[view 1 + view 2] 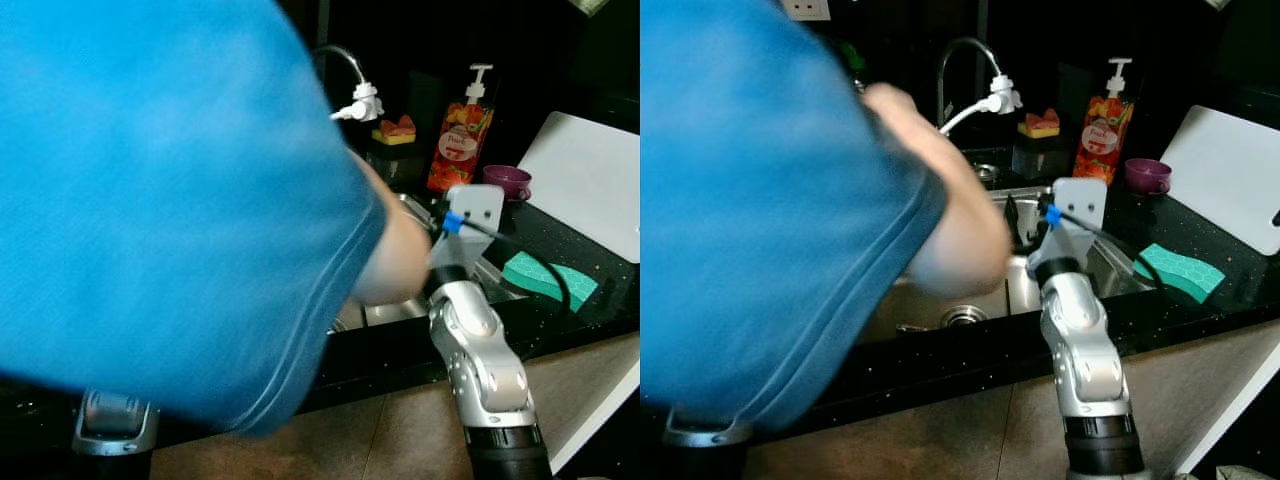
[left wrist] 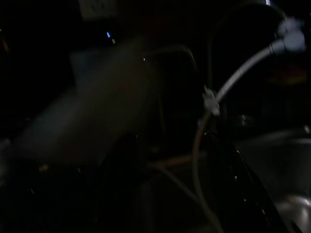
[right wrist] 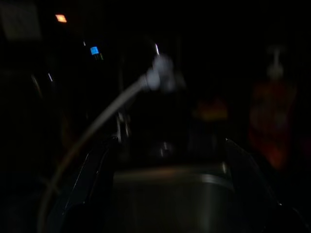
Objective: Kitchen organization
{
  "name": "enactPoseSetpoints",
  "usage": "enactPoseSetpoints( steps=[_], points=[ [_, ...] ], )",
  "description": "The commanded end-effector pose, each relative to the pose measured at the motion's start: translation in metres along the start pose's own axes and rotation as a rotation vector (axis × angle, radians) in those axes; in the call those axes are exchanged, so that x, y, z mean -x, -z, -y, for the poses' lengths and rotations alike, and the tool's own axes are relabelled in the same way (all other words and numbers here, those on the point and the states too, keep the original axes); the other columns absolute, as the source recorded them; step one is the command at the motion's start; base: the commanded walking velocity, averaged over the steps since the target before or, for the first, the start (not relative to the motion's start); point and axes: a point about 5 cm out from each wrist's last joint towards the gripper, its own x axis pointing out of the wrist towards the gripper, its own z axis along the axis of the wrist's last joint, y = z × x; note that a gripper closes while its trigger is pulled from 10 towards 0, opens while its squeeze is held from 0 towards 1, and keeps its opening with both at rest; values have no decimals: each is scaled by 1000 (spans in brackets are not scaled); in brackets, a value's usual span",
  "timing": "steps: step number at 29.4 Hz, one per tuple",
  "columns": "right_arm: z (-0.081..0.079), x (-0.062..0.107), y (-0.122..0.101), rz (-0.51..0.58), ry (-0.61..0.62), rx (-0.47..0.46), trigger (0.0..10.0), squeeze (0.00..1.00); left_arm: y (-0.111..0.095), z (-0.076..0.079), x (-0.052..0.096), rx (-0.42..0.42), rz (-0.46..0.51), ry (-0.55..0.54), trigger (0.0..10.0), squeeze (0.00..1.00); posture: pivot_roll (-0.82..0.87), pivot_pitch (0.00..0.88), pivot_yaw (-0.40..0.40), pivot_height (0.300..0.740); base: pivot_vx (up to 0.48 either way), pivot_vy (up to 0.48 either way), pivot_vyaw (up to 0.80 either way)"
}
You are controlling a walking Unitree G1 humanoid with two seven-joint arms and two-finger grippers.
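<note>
A person in a blue shirt (image 1: 150, 200) takes up most of the head views, blurred, bare arm (image 1: 950, 230) reaching over the steel sink (image 1: 940, 300) set in a black speckled counter (image 1: 1230, 270). Right arm (image 1: 1080, 350), silver w/ black cuff, stretches fwd over the sink's front edge; its white wrist bracket carries a blue connector and black cable. Right gripper (image 3: 165, 189) hangs above the basin, fingers (image 3: 92, 179) spread wide apart in the dark right wrist view, nothing between them. Left gripper: dim left wrist view gives dark finger shapes near a white hose (image 2: 233, 82), but can't tell if open or closed. Left arm's silver part (image 1: 115, 420) sits low by the counter front. On the counter to the robot's right: white cutting board (image 1: 590, 180), teal sponge (image 1: 1180, 270) lying flat near the sink's right rim, small purple cup (image 1: 507, 182) further back. Behind the sink: curved faucet (image 1: 960, 60) w/ white hose fitting (image 1: 1000, 97), orange pump soap bottle (image 1: 460, 135) w/ fruit picture and an oval label, writing too blurred to read, plus a yellow-red sponge (image 1: 1038, 124) on a dark holder. Sink drain (image 1: 962, 316) visible at basin bottom.
</note>
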Motion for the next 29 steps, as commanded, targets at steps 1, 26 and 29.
enactPoseSetpoints(
  steps=[1,26,29],
  points=[
    [0,0,-5,11,-6,-11,10000,0,1,1,-1,5,-14,16,10000,0,77,47,-51,740,0,0,0],
    [1,1,-8,12,-9,-7,10000,0,-10,15,2,20,25,98,10000,0,77,53,-49,740,0,0,0],
    [1,1,-9,12,-9,-7,10000,0,-11,16,3,21,28,102,10000,0,77,58,-49,740,0,0,0]
  ],
)
